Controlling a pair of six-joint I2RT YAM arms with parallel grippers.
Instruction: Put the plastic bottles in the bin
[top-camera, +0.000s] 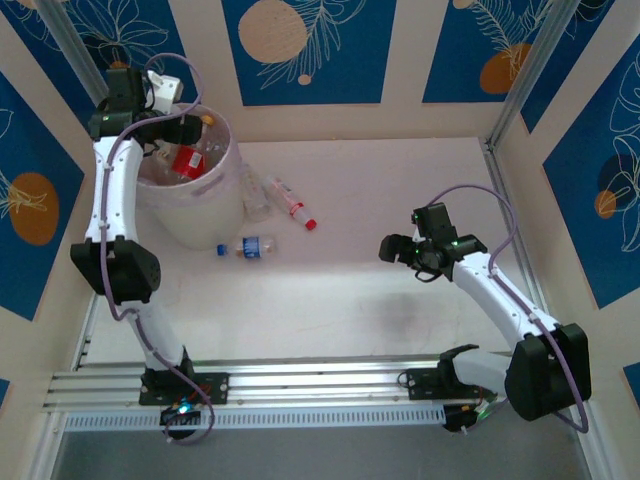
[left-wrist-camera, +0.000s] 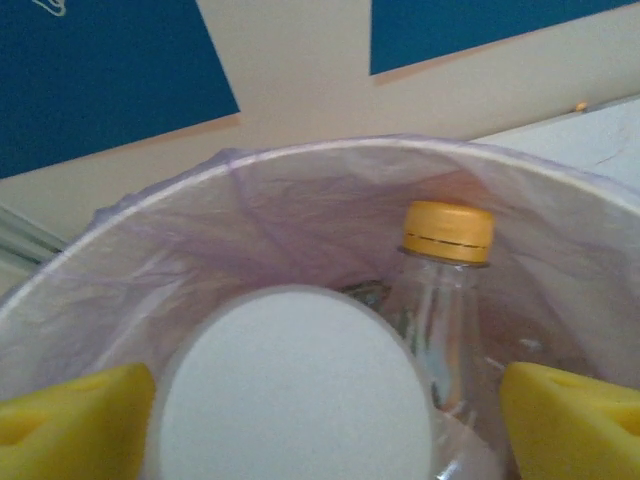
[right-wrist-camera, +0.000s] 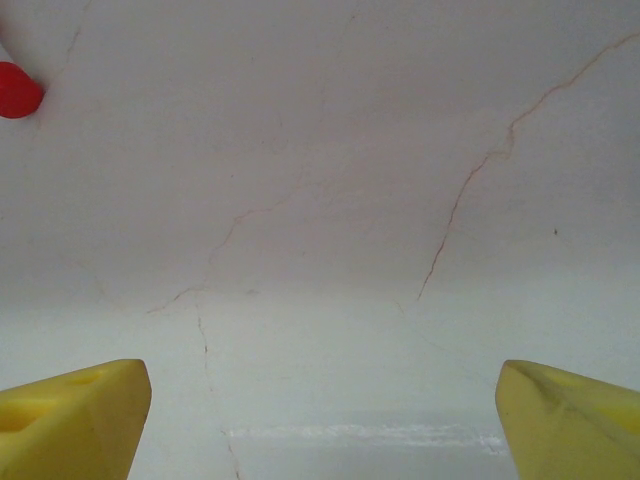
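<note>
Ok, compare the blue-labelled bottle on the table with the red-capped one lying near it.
Label: the blue-labelled bottle wears a blue band, the red-capped bottle a reddish one. Pose: the blue-labelled bottle lies across the view, cap to the left; the red-capped bottle lies diagonally, cap toward the near right. Both are small, clear and lie on their sides on the table, outside the bin.

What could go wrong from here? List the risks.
The left claw hangs open over the bin; pulling away, it may snag the thin liner. A clear bottle lies close beside the bin wall; reaching for it could nudge the bin. The yellow-capped bottle stands upright inside; later drops might bounce off it.
</note>
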